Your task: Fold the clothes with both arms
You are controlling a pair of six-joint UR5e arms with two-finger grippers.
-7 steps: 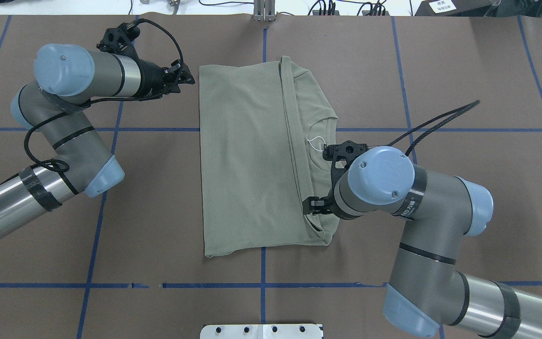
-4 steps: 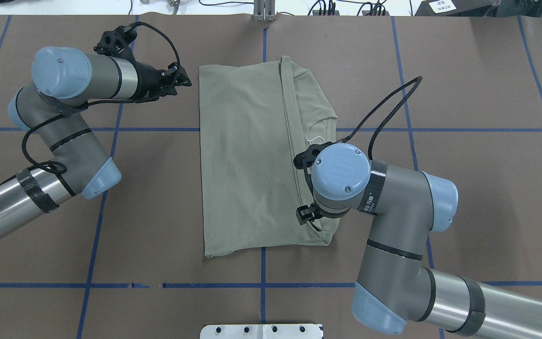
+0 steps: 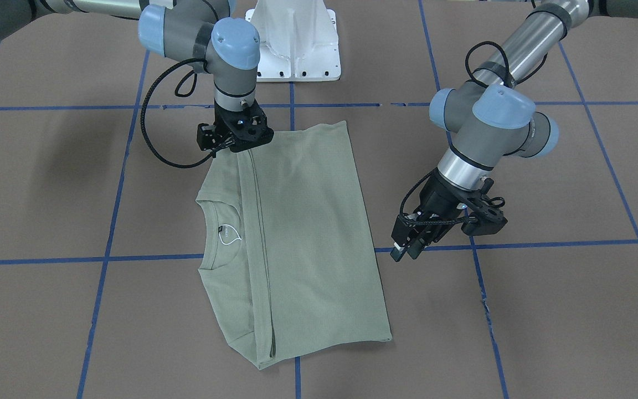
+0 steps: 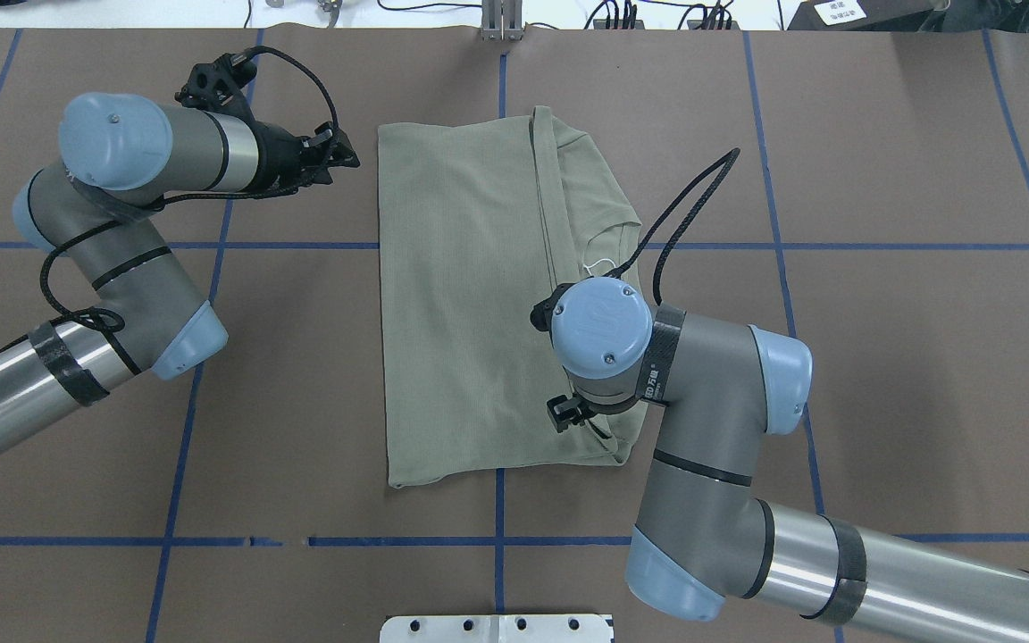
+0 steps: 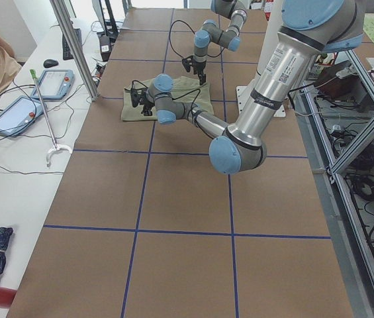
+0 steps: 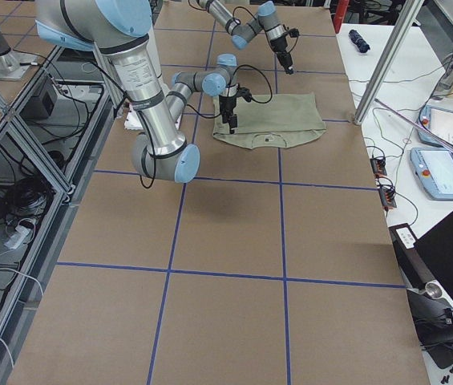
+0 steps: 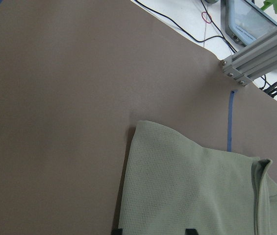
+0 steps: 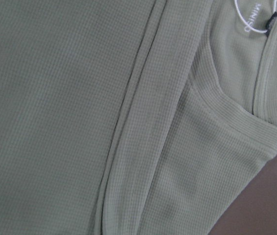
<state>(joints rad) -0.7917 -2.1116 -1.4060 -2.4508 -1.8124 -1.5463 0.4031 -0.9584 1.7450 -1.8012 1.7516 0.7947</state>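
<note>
The green shirt [image 4: 461, 304] lies flat on the brown surface [image 4: 881, 134], folded over lengthwise. The left hand [image 4: 349, 154] hovers just beside its far corner, fingers apart, holding nothing. The right hand [image 3: 233, 145] points down at the near edge; its state cannot be told.

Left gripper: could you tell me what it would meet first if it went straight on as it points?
Probably the shirt, at its side edge; the left gripper tilts down, so it may touch the table first.
</note>
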